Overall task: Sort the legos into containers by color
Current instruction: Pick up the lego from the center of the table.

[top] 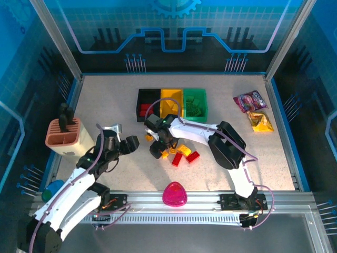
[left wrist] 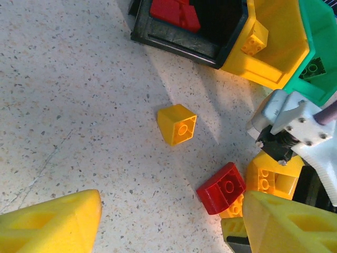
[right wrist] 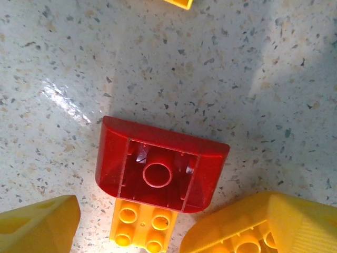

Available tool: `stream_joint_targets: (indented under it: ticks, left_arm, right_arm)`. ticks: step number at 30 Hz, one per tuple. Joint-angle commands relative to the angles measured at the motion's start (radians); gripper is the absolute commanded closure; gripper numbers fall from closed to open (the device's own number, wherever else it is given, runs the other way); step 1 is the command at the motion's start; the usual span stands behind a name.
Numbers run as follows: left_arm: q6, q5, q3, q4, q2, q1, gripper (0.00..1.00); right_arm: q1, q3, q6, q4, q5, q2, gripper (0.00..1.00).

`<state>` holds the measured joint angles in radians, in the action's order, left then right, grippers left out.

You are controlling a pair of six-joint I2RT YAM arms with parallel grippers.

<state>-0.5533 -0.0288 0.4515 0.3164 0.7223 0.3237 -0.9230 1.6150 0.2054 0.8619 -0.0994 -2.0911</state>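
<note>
Speckled table (top: 105,105), red lego (right wrist: 160,166) under right end effector (top: 158,149)

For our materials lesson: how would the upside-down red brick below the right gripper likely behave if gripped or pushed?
The red brick looks like rigid moulded plastic, so it should stay stiff. Its hollow underside suggests it is light. Lying flat on the speckled table, it would probably slide rather than roll, nudging the yellow brick against it.
</note>
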Motion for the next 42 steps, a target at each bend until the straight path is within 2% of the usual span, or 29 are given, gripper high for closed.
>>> stream_joint_targets:
  ticks: [1,15,24,30,36,42]
  left_arm:
    - [-0.027,-0.013,-0.019,0.025,-0.008,0.003,0.29]
    - [-0.024,-0.030,-0.014,0.051,-0.017,0.003,0.30]
    - [-0.014,-0.051,-0.020,0.057,-0.017,0.003,0.31]
    - [-0.007,-0.057,-0.020,0.056,-0.015,0.003,0.32]
    - [-0.006,-0.062,-0.019,0.058,-0.015,0.003,0.32]
    - [0.001,-0.063,-0.019,0.056,-0.015,0.003,0.32]
  right_arm:
    - [-0.017,0.043,0.038,0.054,0.004,-0.033,0.08]
    - [-0.034,0.071,0.111,0.033,-0.014,-0.100,0.15]
    - [-0.049,0.070,0.129,0.010,-0.012,-0.121,0.26]
    - [-0.050,0.077,0.140,-0.006,-0.015,-0.144,0.29]
    - [-0.050,0.089,0.157,-0.019,-0.010,-0.161,0.29]
    - [-0.051,0.100,0.169,-0.028,0.015,-0.179,0.25]
